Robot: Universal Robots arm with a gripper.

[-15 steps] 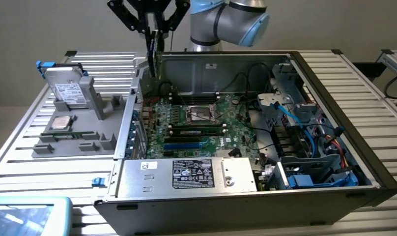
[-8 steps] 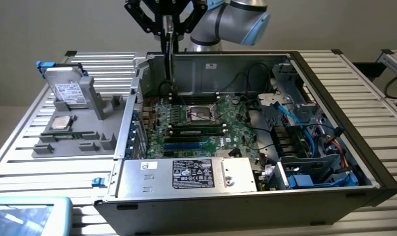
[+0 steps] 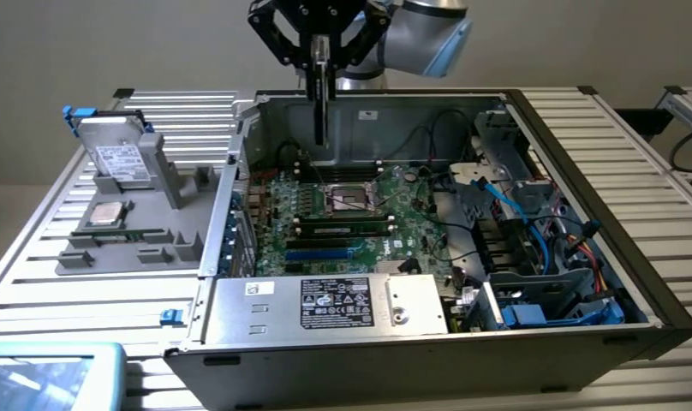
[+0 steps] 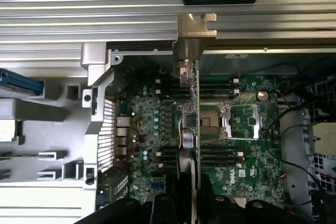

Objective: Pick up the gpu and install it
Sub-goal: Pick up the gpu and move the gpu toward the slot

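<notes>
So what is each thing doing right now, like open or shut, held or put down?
hand: shut on the gpu, above the case.
gpu: held on edge, hanging over the motherboard, not plugged in yet.
computer case: lying on its side, open, no cover on.
hard drive: standing on edge in the grey tray, outside the case.

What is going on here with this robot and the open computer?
The robot arm's claw is closed on the gpu and holds it on edge, hanging down into the open computer case. The card is above the motherboard, near the processor socket, and does not look seated in a slot yet. On the grey tray at the exterior view's left, a hard drive stands upright.
</notes>
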